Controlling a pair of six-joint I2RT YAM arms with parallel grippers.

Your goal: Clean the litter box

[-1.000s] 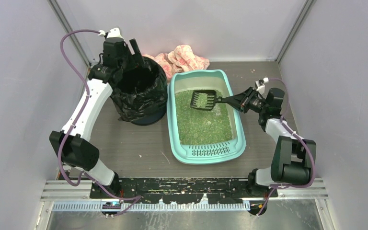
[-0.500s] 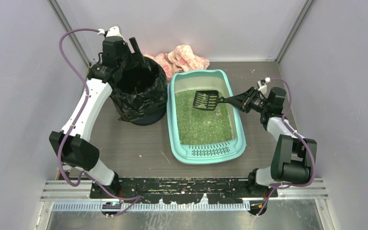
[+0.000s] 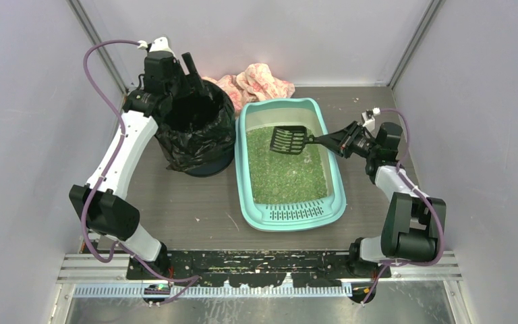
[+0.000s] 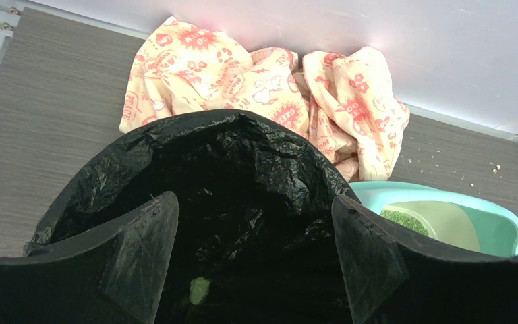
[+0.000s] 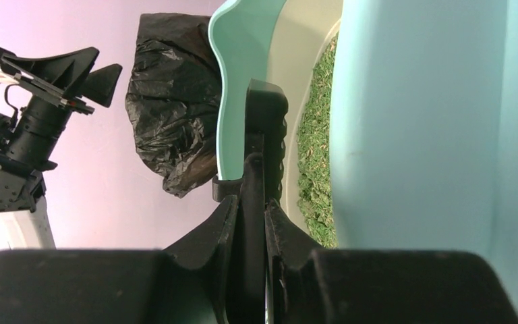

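Litter box [image 3: 295,214], frame centre: likely rigid plastic, litter-heavy, best gripped by rim. Right gripper [image 3: 340,140] clamps scoop [image 3: 289,140] handle; left gripper [image 4: 254,202] gapes over bin [image 3: 202,145], upper left.

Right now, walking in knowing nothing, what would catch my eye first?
Probably the mint-teal litter box mid-table, full of green litter, with a black slotted scoop held over its far end by the right gripper. Next, the black-bagged bin on its left, the left gripper open above it, and a patterned cloth by the back wall.
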